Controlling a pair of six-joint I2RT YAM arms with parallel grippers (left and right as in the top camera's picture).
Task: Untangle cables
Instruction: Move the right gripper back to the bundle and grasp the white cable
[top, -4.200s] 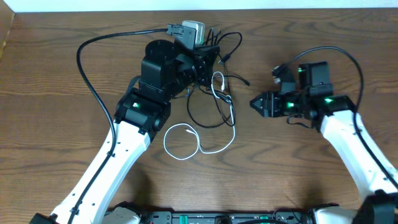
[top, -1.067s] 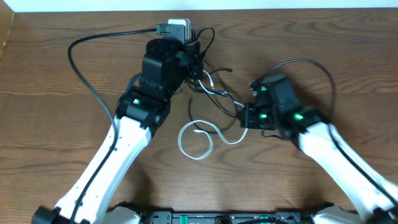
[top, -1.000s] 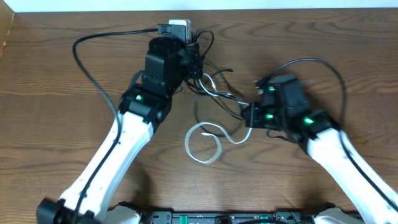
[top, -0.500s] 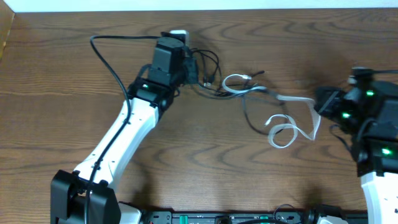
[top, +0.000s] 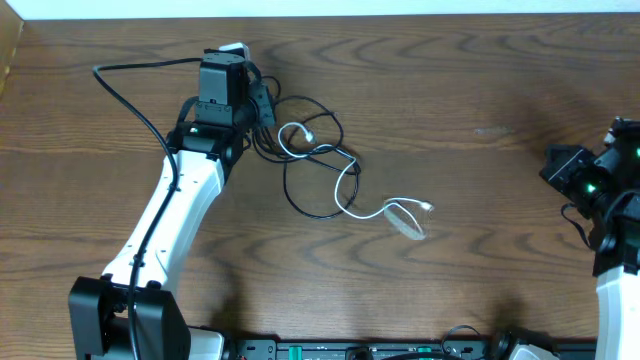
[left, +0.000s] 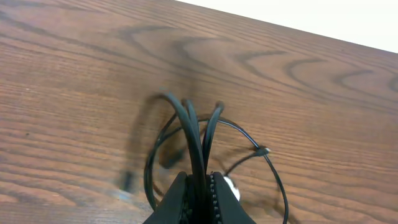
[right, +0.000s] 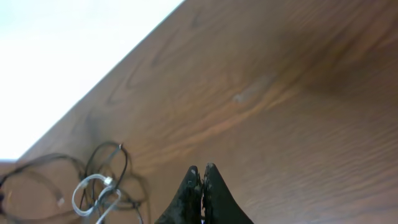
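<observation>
Left hand (left: 198, 182) stretched forward, pinching cables (left: 193, 134); right hand (right: 202, 173) closed, empty.

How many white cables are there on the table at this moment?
1. The white cable starts beside the black cables held in the left tool and runs right, ending in a small loop. Another may be hidden in that bundle.

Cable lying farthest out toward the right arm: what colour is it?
It is the white cable, clearest in the overhead view.
</observation>
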